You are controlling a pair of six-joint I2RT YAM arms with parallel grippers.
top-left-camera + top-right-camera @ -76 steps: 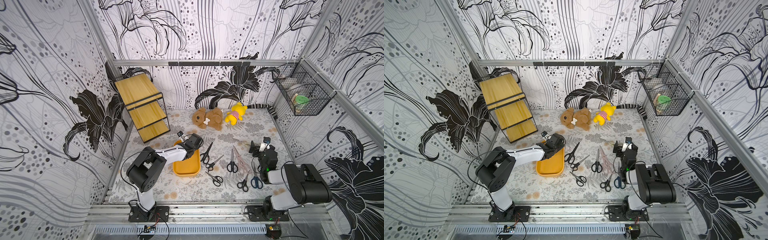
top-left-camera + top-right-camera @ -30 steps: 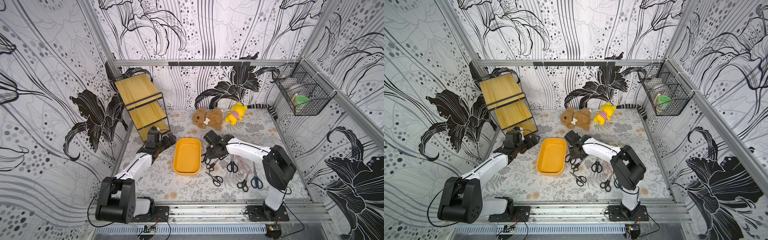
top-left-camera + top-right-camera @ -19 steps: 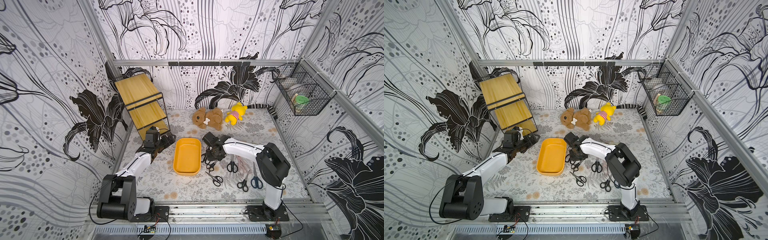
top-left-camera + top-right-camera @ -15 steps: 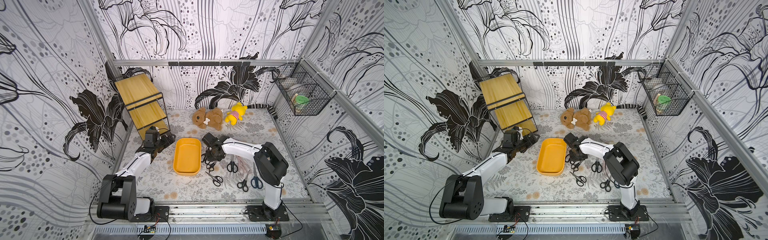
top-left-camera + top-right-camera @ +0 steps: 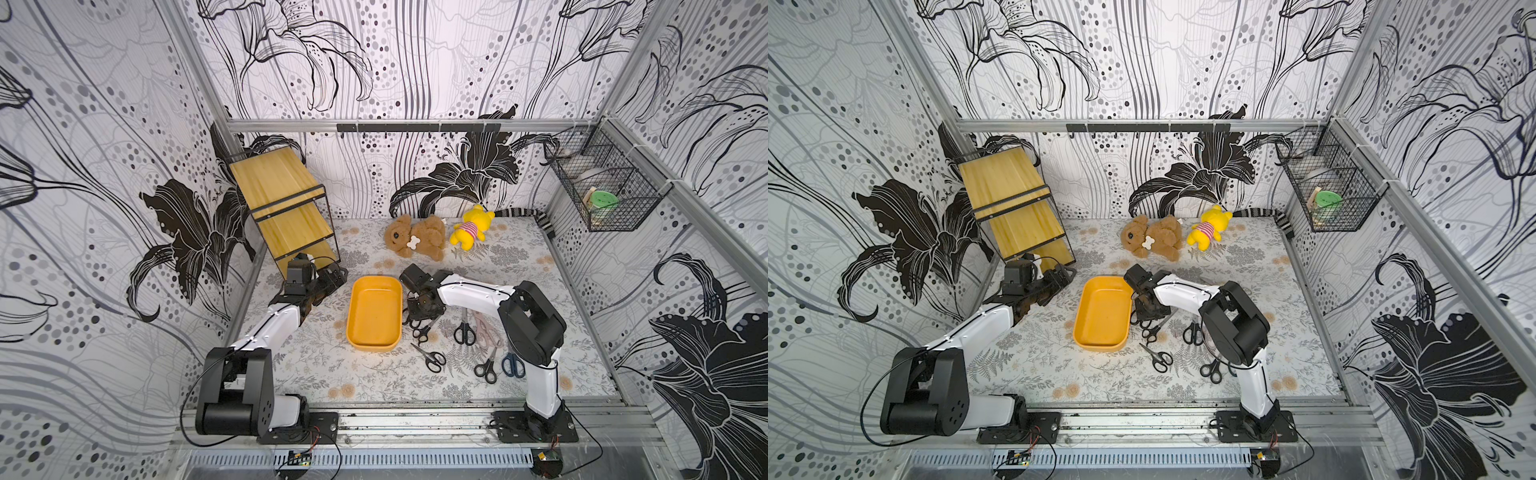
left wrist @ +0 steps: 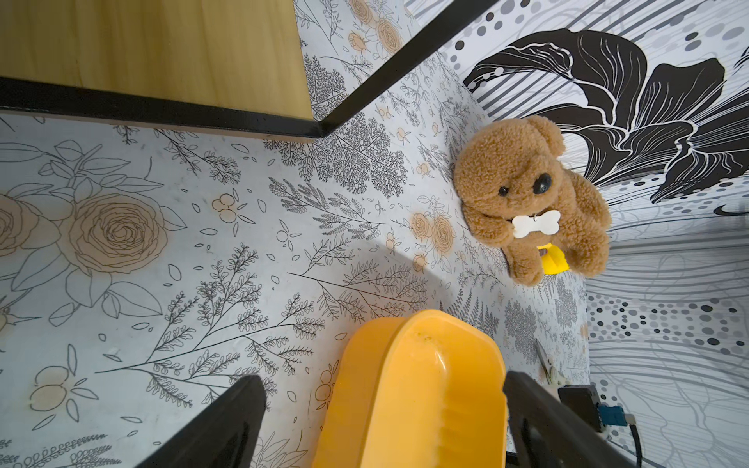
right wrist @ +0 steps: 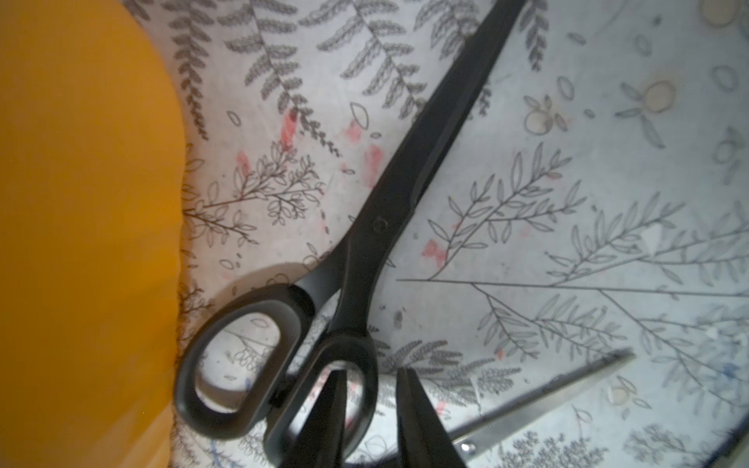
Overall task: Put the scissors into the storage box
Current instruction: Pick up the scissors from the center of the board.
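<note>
Right pincer [image 7: 369,372] is down on the black scissors [image 7: 389,210], lying on the tabletop [image 5: 316,365] just beside the orange storage box [image 5: 374,316]. Its fingers sit narrow astride one handle loop, but whether they truly bite, I can't tell. Left pincer [image 5: 330,279] hangs spread wide near the box's other side.

storage box [image 6: 425,385]: orange-yellow plastic, smooth, glossy, glare on rim. black scissors [image 7: 389,210]: blades coated matt black, handles smooth black plastic with a slight sheen. neighbouring scissors [image 7: 547,401]: bare steel blade, shiny. bench [image 6: 202,251]: smooth matt printed cover, faint reddish smudges. shelf rack [image 6: 162,44]: light wood grain boards, matt black metal frame. teddy bear [image 6: 527,190]: curly brown plush, smooth white bone tag.
</note>
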